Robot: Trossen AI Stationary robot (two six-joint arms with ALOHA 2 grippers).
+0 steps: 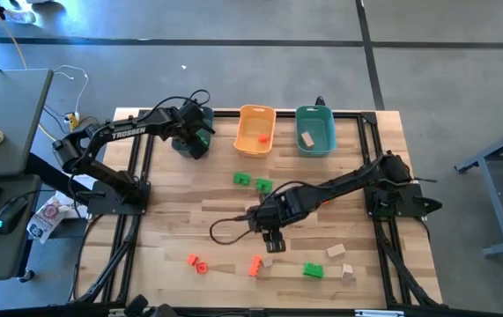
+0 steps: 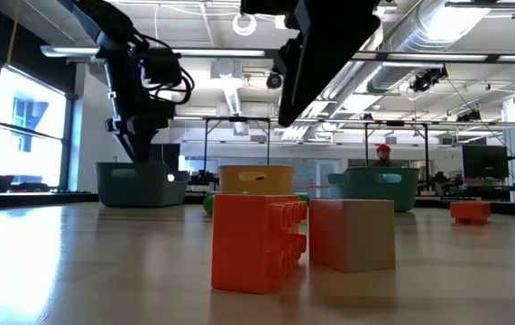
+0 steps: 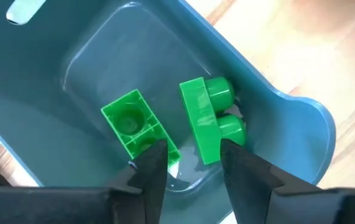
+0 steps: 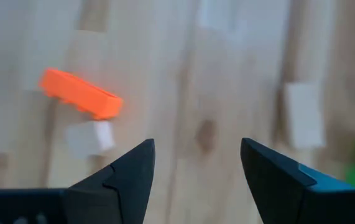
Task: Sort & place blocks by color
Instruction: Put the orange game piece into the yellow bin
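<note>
A: Where is the right tool [image 1: 272,242]?

B: Over the near part of the bench [image 1: 189,198], fingers spread with nothing between them. Just ahead of it lie a red-orange block [image 4: 81,93] and a pale tan block [image 4: 89,138], touching or nearly so.

A: And the left tool [image 3: 193,163]?

B: Above the dark teal bin [image 3: 53,106] at the far left corner, fingers parted and gripping nothing. Two green blocks [image 3: 171,124] lie in the bin right under its tips.

A: How should the right arm take that red-orange one?

B: My judgement: turn the wrist so the fingers close across the block's short sides, and come down on the side away from the tan cube, so the cube is not pinched along with it. Then carry it to the orange bin [image 1: 255,129], which already holds something red-orange.

A: The rest of the blocks?

B: Two green ones sit beyond the right tool, toward the bins; a green one and two tan ones lie off to one side of it, two small red-orange ones to the other. A tan block rests in the lighter teal bin [image 1: 315,130].

A: Anything unclear?

B: The right wrist view is blurred, so the gap between the two blocks is hard to judge. From bench height they hide much of what lies behind them
</note>
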